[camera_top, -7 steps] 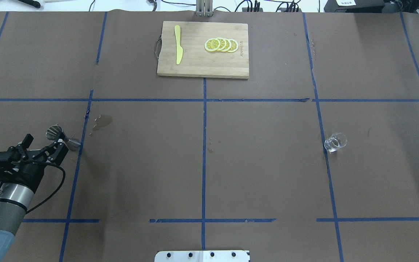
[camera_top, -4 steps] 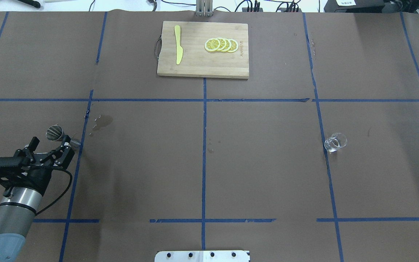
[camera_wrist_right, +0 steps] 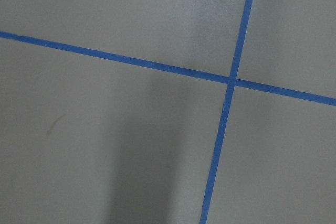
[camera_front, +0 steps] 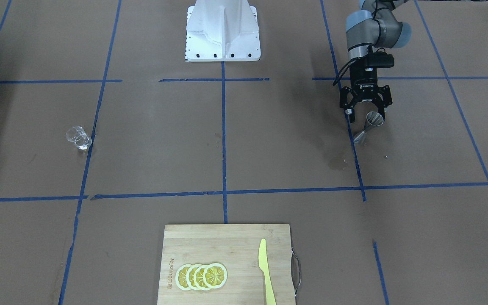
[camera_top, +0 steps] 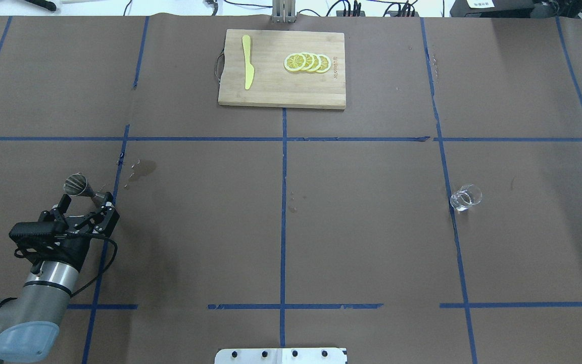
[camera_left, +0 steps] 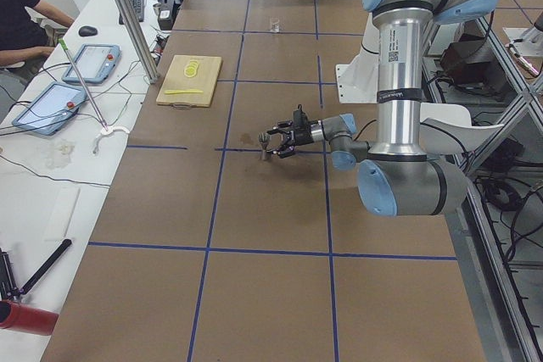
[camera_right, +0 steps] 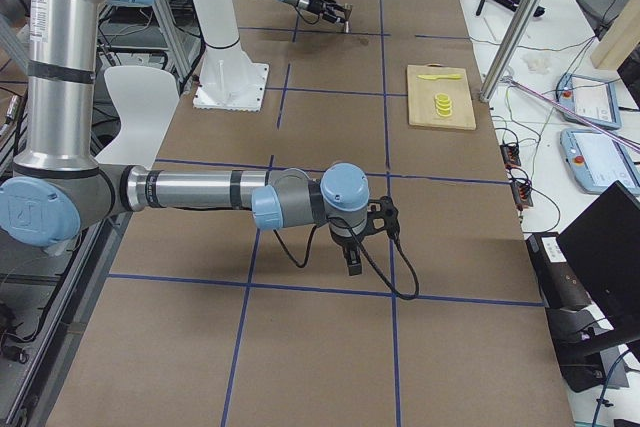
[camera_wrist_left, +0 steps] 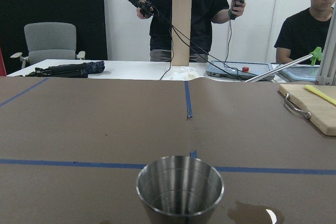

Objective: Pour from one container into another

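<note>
The steel jigger [camera_top: 82, 186] stands upright on the left part of the table. My left gripper [camera_top: 86, 203] is open and low just in front of it, one finger to each side, and touches nothing. The front view shows the jigger [camera_front: 369, 125] just nearer the camera than the left gripper [camera_front: 367, 113]. Its upper cup [camera_wrist_left: 179, 187] fills the bottom of the left wrist view. The clear glass cup [camera_top: 466, 197] stands alone far to the right; the front view has this cup [camera_front: 78, 138] at its left. My right gripper [camera_right: 351, 253] shows only in the exterior right view; I cannot tell its state.
A wooden cutting board [camera_top: 281, 93] at the far middle carries a yellow knife [camera_top: 247, 61] and lemon slices [camera_top: 307, 62]. A wet stain [camera_top: 144, 168] marks the paper right of the jigger. Blue tape lines grid the brown table. Operators stand beyond the far edge.
My left arm has come down and lined its open gripper up in front of the jigger. The jigger and the glass cup have stayed where they were.
</note>
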### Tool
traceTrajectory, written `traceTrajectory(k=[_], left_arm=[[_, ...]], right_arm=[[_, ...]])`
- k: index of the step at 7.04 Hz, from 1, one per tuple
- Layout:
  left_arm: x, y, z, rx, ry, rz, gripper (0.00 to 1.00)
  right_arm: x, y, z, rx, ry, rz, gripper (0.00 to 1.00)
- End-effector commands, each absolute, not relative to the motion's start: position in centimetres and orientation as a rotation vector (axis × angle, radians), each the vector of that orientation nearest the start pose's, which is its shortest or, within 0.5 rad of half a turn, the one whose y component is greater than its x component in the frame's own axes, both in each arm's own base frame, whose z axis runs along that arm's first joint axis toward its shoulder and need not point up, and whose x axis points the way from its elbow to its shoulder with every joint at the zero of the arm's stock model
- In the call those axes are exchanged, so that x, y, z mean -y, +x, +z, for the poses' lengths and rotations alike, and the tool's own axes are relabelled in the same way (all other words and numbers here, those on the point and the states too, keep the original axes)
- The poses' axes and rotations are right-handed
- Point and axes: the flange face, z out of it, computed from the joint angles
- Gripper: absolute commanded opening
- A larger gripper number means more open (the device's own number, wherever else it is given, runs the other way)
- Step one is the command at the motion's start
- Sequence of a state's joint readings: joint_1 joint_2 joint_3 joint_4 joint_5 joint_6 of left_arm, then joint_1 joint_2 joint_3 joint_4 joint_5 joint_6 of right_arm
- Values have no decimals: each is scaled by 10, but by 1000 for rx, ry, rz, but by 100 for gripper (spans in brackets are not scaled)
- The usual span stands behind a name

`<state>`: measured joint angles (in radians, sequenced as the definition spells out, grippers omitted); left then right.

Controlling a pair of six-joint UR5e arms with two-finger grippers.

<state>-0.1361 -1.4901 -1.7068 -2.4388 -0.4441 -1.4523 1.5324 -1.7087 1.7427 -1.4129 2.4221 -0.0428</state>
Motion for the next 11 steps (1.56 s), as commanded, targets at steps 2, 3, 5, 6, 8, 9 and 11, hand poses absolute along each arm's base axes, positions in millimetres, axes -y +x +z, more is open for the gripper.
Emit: traceTrajectory(k=[2,3,5,6,8,9,11], left_arm=[[283,425,540,-719,1137,-539,99],[283,421,542,-726,1154,-515,99],[283,420,546,-720,1160,-502,93],[284,420,545,-710,1167,-492,90],[289,418,543,-685,1183,-474,91],[291,417,543,-682,1184,-478,91],[297,413,542,-675,1189,-491,92]], right_arm=[[446,41,616,849,182,-158,100],[446,41,615,849,185,-159,100],[447,41,614,849,186,-160,100],[446,41,615,849,184,-158,100],[446,41,615,849,184,-158,100],[446,41,615,849,185,-159,100],[446,41,615,849,185,-159,100]])
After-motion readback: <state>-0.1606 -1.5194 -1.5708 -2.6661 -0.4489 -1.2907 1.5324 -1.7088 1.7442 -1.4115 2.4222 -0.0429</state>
